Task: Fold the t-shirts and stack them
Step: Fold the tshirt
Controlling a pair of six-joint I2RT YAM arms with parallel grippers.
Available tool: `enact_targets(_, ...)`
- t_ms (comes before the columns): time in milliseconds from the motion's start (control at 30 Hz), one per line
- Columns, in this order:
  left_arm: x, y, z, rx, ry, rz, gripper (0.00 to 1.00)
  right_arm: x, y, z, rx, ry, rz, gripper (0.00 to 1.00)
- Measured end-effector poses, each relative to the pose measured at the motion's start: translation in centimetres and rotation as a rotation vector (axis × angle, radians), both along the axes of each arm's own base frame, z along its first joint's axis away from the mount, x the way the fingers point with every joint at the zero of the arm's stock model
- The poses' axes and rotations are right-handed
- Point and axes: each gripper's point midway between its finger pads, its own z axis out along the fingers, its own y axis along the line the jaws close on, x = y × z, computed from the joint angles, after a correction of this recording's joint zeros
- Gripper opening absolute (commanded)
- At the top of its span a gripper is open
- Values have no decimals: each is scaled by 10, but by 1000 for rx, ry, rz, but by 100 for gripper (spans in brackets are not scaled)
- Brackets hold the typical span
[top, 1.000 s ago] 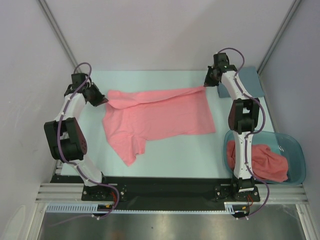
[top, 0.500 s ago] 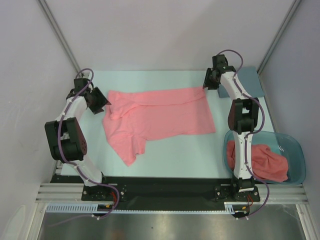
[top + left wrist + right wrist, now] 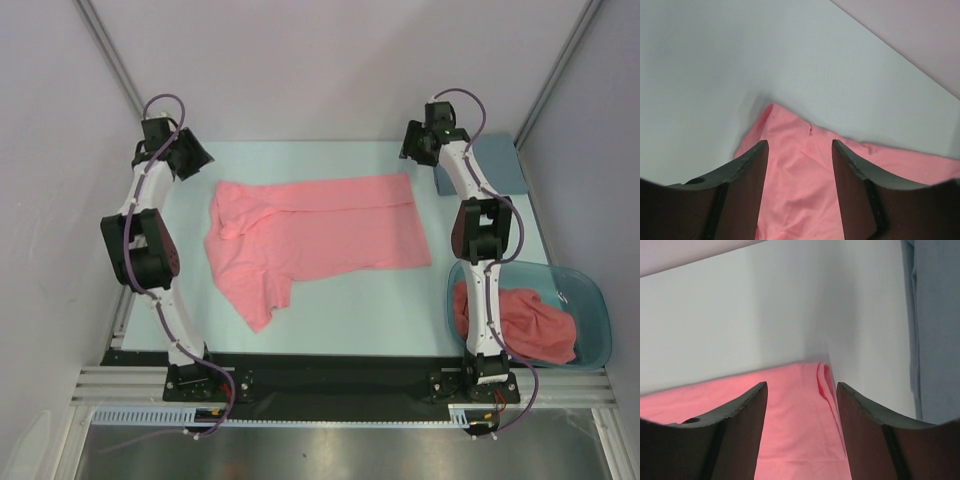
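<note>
Moved: left gripper (image 3: 200,158) and right gripper (image 3: 408,152) are backing off the spread t-shirt (image 3: 330,225), both part open, gripping nothing. Near right, second t-shirt (image 3: 535,325) is sitting bunched in the tub (image 3: 585,285). Spread one is lying mid-table; grippers are hovering past its far corners.

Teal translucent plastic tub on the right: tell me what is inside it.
The teal translucent plastic tub holds a crumpled heap of salmon-pink t-shirt fabric. How many shirts, and anything beneath, cannot be seen; the right arm covers its left part.
</note>
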Motion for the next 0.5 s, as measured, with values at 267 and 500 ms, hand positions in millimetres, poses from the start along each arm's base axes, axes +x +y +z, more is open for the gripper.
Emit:
enact_targets(267, 30, 5, -60, -23, 96, -6, 63, 10, 3, -30, 36, 12, 7, 63)
enact_targets(500, 36, 4, -88, -44, 156, -10, 62, 9, 1, -46, 39, 39, 8, 63)
